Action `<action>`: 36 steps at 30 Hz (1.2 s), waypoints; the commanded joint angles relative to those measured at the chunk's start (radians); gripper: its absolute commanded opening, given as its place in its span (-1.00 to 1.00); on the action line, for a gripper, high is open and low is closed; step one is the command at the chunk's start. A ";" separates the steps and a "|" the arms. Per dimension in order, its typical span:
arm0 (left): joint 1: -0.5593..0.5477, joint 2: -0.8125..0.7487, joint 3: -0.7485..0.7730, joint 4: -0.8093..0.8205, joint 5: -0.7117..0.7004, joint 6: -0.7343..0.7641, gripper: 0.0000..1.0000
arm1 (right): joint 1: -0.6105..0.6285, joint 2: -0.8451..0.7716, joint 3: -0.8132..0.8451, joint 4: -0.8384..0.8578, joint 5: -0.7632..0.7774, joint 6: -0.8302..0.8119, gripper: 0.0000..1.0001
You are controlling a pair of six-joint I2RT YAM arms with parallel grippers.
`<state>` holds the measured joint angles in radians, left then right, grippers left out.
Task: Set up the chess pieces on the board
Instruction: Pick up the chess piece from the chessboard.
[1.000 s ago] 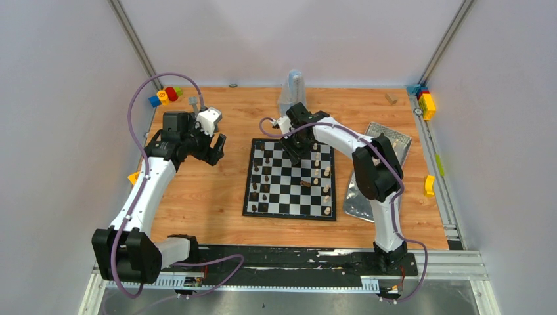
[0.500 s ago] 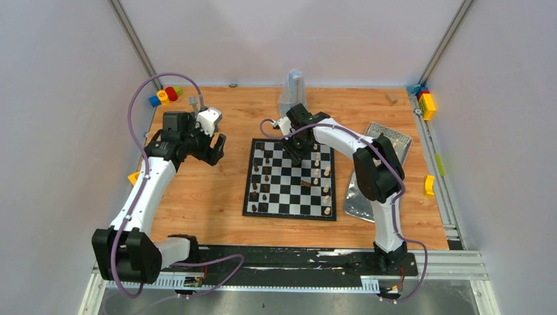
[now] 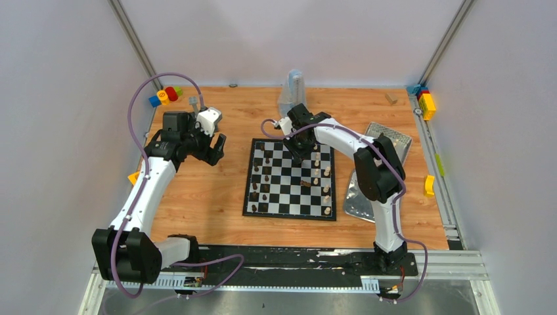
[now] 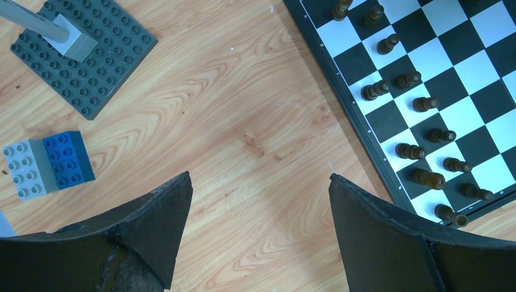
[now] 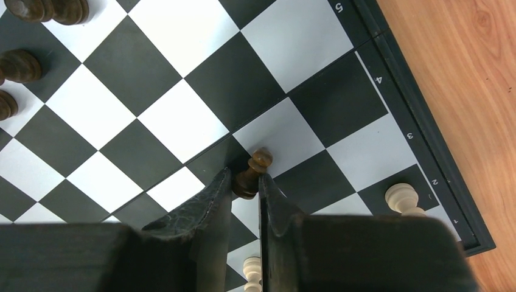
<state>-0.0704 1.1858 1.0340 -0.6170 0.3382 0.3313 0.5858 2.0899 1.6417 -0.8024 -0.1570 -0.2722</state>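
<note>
The right gripper is closed narrowly on the base of a tilted dark pawn over the far part of the chessboard, while the left gripper is held wide open above the wooden table beside the chessboard's left edge.

Pose: left gripper at 10 o'clock, fingers wide apart; right gripper at 12 o'clock, fingers pinching dark pawn.

White arms, black joints, purple cables; left claw, right claw black.
</note>
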 commanded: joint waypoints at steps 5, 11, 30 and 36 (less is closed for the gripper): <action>0.007 0.001 -0.004 0.030 0.034 0.000 0.85 | -0.009 -0.066 -0.039 0.003 -0.014 -0.038 -0.86; 0.006 0.010 0.020 0.036 0.155 -0.009 0.98 | -0.029 -0.185 -0.138 0.081 -0.173 -0.124 -0.98; -0.157 0.348 0.288 -0.025 0.805 -0.224 0.65 | -0.026 -0.435 -0.173 0.145 -0.633 -0.237 -1.00; -0.235 0.502 0.411 -0.098 0.886 -0.262 0.53 | -0.015 -0.469 -0.181 0.164 -0.637 -0.225 -1.00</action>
<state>-0.2707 1.6264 1.3636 -0.6487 1.1240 0.1154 0.5613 1.6760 1.4372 -0.6888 -0.7376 -0.4843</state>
